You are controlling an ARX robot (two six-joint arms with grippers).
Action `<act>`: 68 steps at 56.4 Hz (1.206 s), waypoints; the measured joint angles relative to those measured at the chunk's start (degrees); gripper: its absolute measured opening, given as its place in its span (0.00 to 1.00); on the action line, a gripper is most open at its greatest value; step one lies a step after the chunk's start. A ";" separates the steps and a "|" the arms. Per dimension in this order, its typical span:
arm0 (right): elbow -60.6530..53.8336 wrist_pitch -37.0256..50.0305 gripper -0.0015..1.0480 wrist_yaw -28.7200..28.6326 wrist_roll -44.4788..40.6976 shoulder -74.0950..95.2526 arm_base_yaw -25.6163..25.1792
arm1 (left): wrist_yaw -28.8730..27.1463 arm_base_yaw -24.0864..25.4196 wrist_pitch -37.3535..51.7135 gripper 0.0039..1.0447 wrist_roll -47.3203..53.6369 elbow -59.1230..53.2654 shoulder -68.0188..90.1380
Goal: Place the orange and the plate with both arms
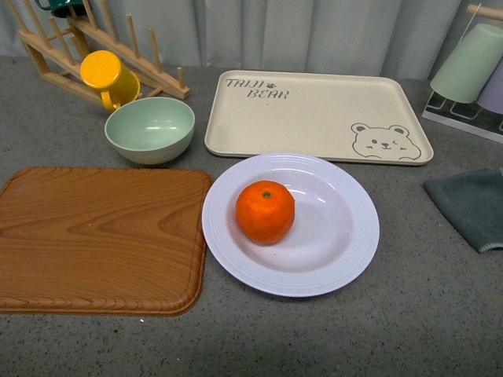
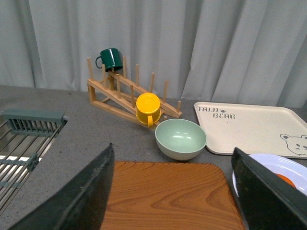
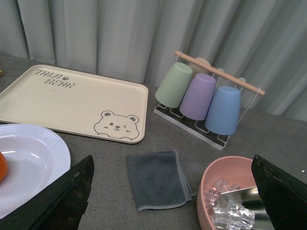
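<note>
The orange (image 1: 265, 210) sits left of centre inside the pale lavender-white plate (image 1: 346, 236), which lies on the grey counter just in front of the bear tray. Neither arm shows in the front view. In the left wrist view my left gripper (image 2: 173, 149) is open with nothing between its dark fingers (image 2: 81, 201); it hangs over the wooden board (image 2: 168, 196), and the plate (image 2: 280, 165) and a sliver of the orange (image 2: 289, 179) lie beside it. My right gripper (image 3: 172, 158) is open and empty above a grey cloth (image 3: 156, 179), with the plate (image 3: 29, 163) off to one side.
The wooden board (image 1: 94, 236) lies left of the plate. Behind it are a mint-green bowl (image 1: 149, 129), a yellow mug (image 1: 110, 75) on a wooden rack, and the cream bear tray (image 1: 314, 114). At the right are a cup rack (image 3: 201, 98) and a pink bowl of ice (image 3: 216, 191).
</note>
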 joint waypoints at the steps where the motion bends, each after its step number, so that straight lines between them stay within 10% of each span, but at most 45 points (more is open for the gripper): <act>1: 1.44 2.38 0.91 -1.16 0.98 5.14 -0.66 | -0.02 0.00 0.00 0.85 0.00 0.00 0.00; 4: 5.57 4.66 0.91 -3.89 5.09 17.00 -2.27 | -0.02 0.00 0.00 0.96 0.02 0.00 0.00; 38: 32.44 -2.84 0.91 -39.67 40.17 75.97 -4.31 | -0.02 0.00 0.00 0.94 0.13 0.00 -0.02; 68: 46.66 0.68 0.91 -49.18 51.30 96.06 -0.04 | -0.02 0.00 0.00 0.94 0.15 0.00 -0.04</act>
